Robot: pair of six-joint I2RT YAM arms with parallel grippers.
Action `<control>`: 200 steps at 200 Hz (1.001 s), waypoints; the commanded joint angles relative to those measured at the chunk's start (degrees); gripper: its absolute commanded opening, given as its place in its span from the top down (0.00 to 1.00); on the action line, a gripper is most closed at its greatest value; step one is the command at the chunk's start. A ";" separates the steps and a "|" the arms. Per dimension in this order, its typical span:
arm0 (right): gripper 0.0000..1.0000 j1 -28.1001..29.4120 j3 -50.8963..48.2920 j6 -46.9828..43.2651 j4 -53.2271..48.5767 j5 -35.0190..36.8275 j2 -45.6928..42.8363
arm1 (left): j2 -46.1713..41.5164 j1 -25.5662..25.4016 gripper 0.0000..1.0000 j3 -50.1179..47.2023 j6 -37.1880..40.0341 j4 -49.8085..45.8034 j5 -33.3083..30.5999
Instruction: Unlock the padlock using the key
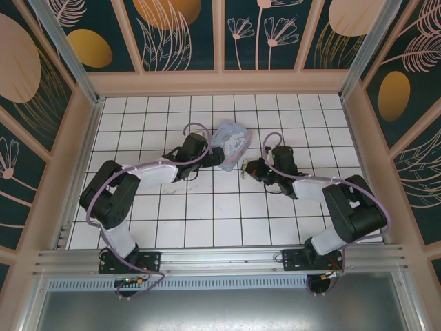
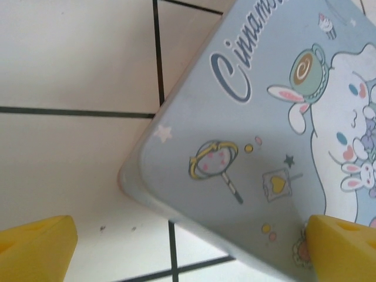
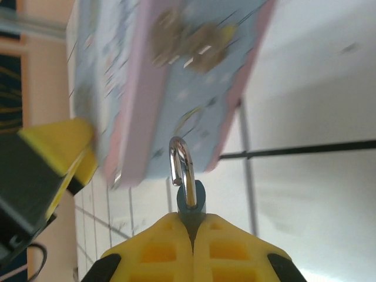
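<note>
Pinching padlock (image 3: 191,198) (beside tin (image 3: 176,76)), right end effector (image 3: 192,226)

Tin (image 1: 233,141) sits mid-frame on the table (image 1: 207,214), left pincer (image 1: 212,158) at its lower-left corner, right pincer (image 1: 246,167) lower right, padlock (image 3: 191,197) clamped between its fingers.

On the pale blue tin (image 2: 235,176), a dark blue cursive word beginning "Cinnamo" is seen, cut off at the frame edge and probably longer; nothing else can be read
</note>
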 commanded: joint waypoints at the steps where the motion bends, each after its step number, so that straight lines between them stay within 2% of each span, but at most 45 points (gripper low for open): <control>1: 1.00 5.31 -1.20 1.09 -0.20 0.42 -2.24 | -2.12 -0.18 0.02 -0.27 1.85 -11.66 1.05; 46: 1.00 19.08 -2.29 5.53 3.94 4.10 -1.41 | -9.87 -0.19 0.02 2.61 0.62 -14.31 0.52; 77: 1.00 25.25 -2.42 9.08 8.47 4.16 2.83 | -14.63 -0.19 0.01 3.89 0.01 -16.71 -1.18; 105: 1.00 27.04 -3.14 10.73 9.45 5.24 6.15 | -18.07 -0.18 0.01 4.39 -0.53 -18.21 -1.66; 144: 1.00 25.70 -5.70 10.85 8.58 7.06 6.26 | -21.84 -0.24 0.02 3.48 -1.18 -19.18 -1.82; 176: 0.70 23.34 -7.58 9.99 5.72 7.82 3.21 | -23.79 -0.24 0.02 2.79 -1.61 -19.82 -2.36; 200: 0.48 20.38 -9.96 9.39 2.71 8.09 -2.46 | -25.20 -0.23 0.01 2.65 -1.83 -20.61 -3.36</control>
